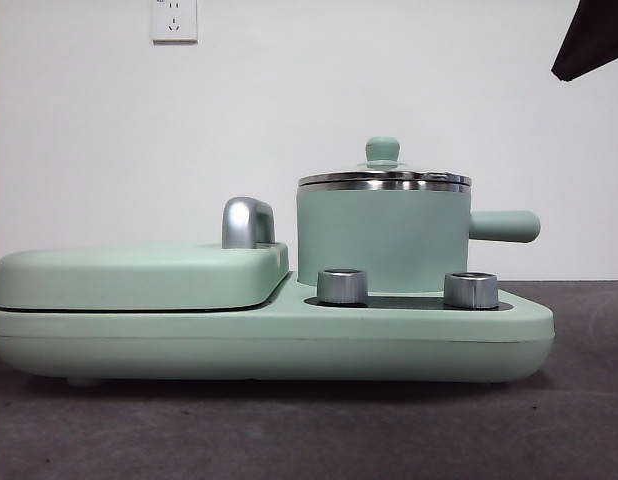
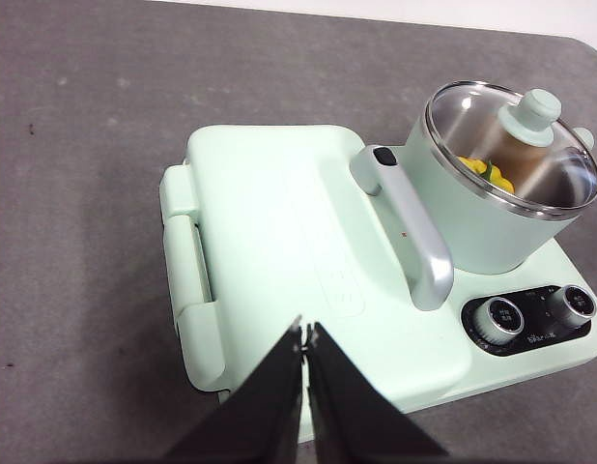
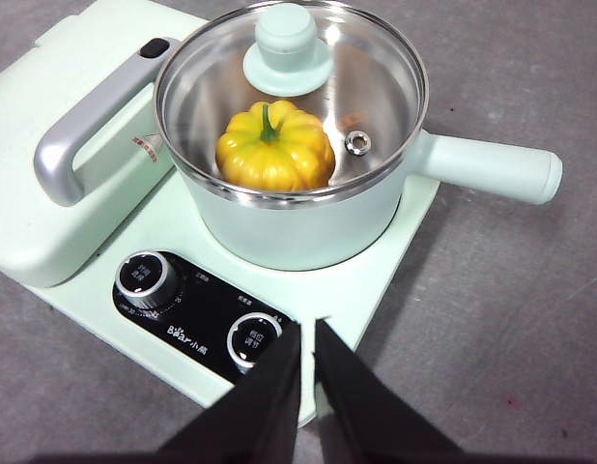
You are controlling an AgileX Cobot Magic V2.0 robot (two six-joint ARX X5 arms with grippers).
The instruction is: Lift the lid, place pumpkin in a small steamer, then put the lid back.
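The small steamer (image 1: pixel 381 238) (image 2: pixel 472 217) (image 3: pixel 298 222), a mint-green pot with a side handle, stands on the right half of the green cooker. The glass lid (image 1: pixel 383 176) (image 2: pixel 530 135) (image 3: pixel 287 58) with its green knob sits on the pot's rim. Through the glass the yellow pumpkin (image 3: pixel 275 147) (image 2: pixel 484 172) rests inside the pot, stem up. My right gripper (image 3: pixel 306 333) hovers above the control panel, shut and empty. Above the flat cover's front edge, my left gripper (image 2: pixel 304 336) is shut and holds nothing. A black arm tip (image 1: pixel 594 38) shows at the top right corner of the front view.
The flat mint-green cover (image 1: pixel 139 275) (image 2: pixel 279 261) with a chrome handle (image 1: pixel 247 222) (image 2: pixel 414 242) (image 3: pixel 81 135) fills the cooker's left half. Two steel knobs (image 1: pixel 342 286) (image 1: pixel 470 290) sit on the black panel (image 3: pixel 197 324). Grey table (image 2: pixel 76 193) surrounds the cooker.
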